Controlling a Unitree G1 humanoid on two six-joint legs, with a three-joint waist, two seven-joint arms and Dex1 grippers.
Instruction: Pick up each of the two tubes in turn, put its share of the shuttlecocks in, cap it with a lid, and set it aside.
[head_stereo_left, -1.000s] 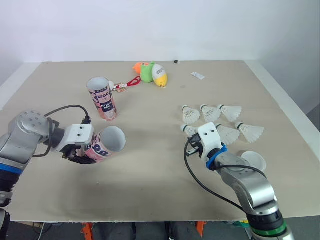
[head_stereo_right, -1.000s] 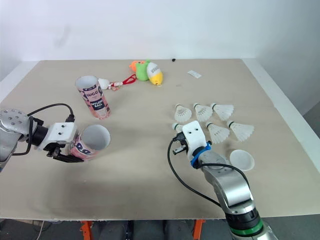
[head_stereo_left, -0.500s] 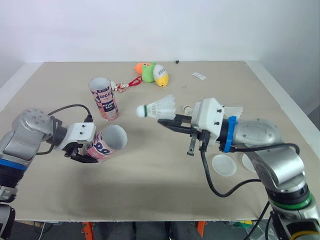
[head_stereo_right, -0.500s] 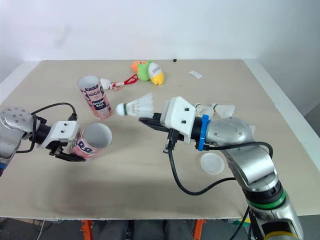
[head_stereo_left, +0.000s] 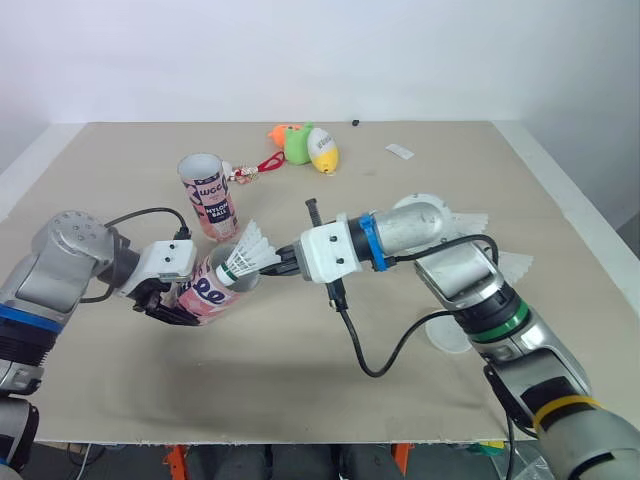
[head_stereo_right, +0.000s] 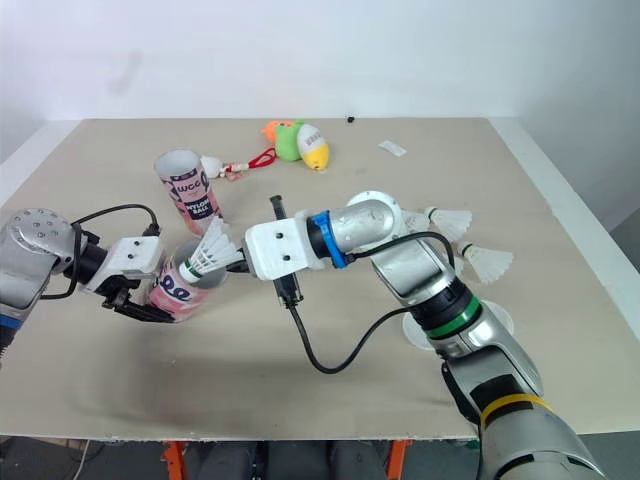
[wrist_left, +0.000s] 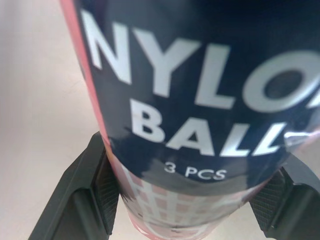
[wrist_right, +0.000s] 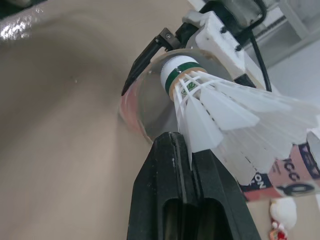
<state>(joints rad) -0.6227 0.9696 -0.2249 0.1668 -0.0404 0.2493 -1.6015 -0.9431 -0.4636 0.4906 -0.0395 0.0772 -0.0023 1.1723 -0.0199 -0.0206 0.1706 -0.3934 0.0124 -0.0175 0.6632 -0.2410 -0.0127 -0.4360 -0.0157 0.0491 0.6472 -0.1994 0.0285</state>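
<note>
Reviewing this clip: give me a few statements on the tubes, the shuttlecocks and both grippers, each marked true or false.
1. The left gripper holds a pink cardboard tube tilted, with its open mouth toward the right arm. True.
2. The right gripper is empty. False: it is shut on a white feathered shuttlecock, gripped by its feathers, with the cork tip at the held tube's mouth.
3. The second pink tube lies on its side with a lid on. False: it stands upright and uncapped on the beige table.
4. Loose white shuttlecocks lie on the table on the robot's right. True.
</note>
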